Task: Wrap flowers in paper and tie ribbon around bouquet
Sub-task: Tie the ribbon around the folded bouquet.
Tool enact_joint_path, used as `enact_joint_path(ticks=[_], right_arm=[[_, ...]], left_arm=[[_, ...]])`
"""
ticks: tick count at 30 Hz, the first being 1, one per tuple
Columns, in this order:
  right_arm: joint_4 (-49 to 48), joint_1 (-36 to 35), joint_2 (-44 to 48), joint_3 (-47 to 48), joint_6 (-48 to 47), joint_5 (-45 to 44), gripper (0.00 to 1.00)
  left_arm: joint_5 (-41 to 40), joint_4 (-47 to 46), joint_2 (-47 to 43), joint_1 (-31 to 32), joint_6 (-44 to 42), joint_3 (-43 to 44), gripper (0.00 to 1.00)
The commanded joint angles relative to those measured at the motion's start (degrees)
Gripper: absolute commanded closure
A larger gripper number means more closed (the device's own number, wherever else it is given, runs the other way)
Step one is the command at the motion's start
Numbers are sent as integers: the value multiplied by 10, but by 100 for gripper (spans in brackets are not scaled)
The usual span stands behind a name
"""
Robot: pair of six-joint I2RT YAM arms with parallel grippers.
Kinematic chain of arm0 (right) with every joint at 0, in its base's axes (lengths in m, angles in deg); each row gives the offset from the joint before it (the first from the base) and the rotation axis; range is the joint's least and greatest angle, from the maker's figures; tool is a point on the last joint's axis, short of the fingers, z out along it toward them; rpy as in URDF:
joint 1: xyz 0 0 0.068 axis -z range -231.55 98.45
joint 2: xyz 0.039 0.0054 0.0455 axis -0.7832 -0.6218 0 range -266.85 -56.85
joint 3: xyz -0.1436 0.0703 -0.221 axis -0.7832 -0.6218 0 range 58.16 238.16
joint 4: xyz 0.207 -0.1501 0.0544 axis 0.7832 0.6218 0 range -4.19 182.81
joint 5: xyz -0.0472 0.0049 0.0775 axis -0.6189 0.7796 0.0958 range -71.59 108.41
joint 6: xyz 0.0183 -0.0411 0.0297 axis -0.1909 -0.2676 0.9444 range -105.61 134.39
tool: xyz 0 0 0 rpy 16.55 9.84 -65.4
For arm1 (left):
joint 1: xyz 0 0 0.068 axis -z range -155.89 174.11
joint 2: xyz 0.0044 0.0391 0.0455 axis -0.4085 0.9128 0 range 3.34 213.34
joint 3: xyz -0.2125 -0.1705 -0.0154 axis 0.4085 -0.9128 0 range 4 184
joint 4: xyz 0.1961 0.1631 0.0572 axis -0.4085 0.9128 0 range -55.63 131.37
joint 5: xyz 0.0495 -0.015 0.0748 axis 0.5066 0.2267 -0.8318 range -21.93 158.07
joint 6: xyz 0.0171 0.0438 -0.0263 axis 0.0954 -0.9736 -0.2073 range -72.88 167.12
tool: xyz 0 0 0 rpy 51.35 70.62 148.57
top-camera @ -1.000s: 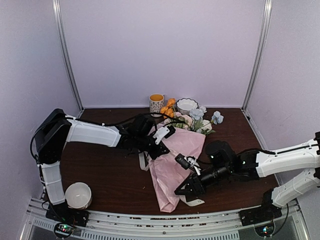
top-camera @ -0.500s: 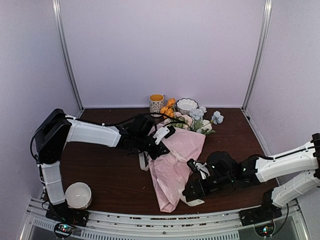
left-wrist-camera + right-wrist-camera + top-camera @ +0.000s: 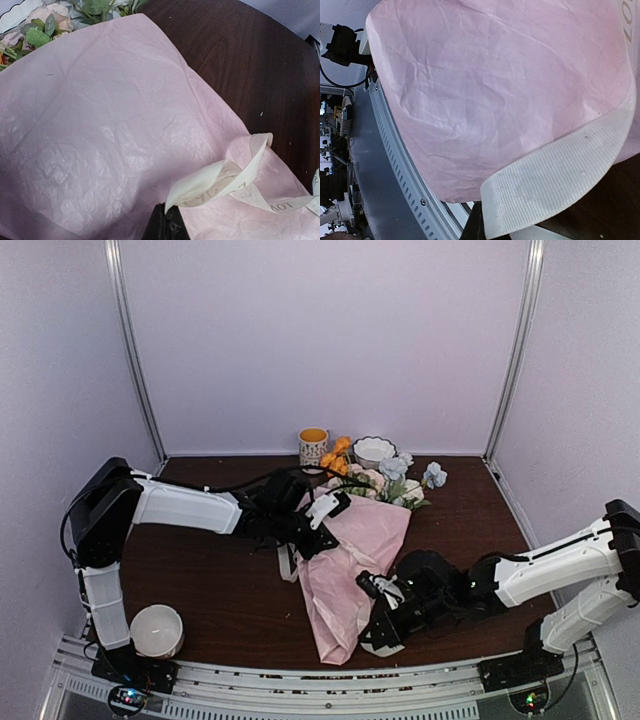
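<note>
A: Jaws first. L arm?
B: Closed. The left jaws pinch a folded loop of the ribbon just above the paper. From there the ribbon trails off to the R over the pink sheet, w/ printed letters showing on it.

A: R arm?
B: The right jaws are closed too, low by the narrow near end of the bouquet. In the R wrist view a wide cream band of ribbon lies across the tips and looks pinched. The tips themselves are mostly hidden behind it.

A: Paper?
B: Pink face out, crinkly, rolled into a cone lying on the table. Wide end points to the back, narrow end to the front edge.

A: Flowers?
B: The flowers stick out of the wide end: cream, pale blue and orange blooms w/ green leaves.

A: Anything else?
B: A patterned cup and a scalloped bowl stand at the back wall, just behind the blooms. A plain white bowl sits front L near the L arm's base, well apart from the bouquet.
</note>
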Motion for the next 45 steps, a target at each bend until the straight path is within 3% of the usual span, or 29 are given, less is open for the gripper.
enact_joint_path(ticks=[1, 8, 11, 14, 17, 22, 25, 28, 30, 32, 37, 45], right_arm=[[36, 0, 27, 1, -14, -18, 99], [65, 1, 34, -1, -19, -27, 100], [76, 4, 39, 4, -26, -35, 100], [81, 9, 36, 7, -33, -35, 100], [86, 13, 33, 11, -40, -33, 100], [96, 22, 32, 15, -53, -33, 100], [99, 24, 33, 16, -57, -35, 100], [101, 25, 31, 18, -62, -35, 100], [105, 27, 29, 20, -65, -35, 100], [105, 27, 27, 21, -66, -35, 100], [100, 27, 20, 20, -66, -31, 100], [100, 29, 17, 22, -67, -31, 100]], left_arm=[[-4, -11, -4, 1, -2, -3, 100], [-4, -3, -6, 1, -4, 1, 100], [2, 32, -18, -3, 3, 20, 64], [6, 63, -60, -7, 4, 29, 36], [-3, 95, -102, -15, 4, 26, 24], [-32, 119, -157, -46, 54, -25, 24], [-64, 133, -176, -71, 94, -73, 32], [-85, 145, -169, -93, 127, -107, 46], [-96, 153, -152, -106, 148, -116, 49], [-101, 155, -127, -113, 156, -115, 48], [-107, 151, -61, -120, 161, -87, 34], [-95, 93, 0, -124, 165, -52, 29]])
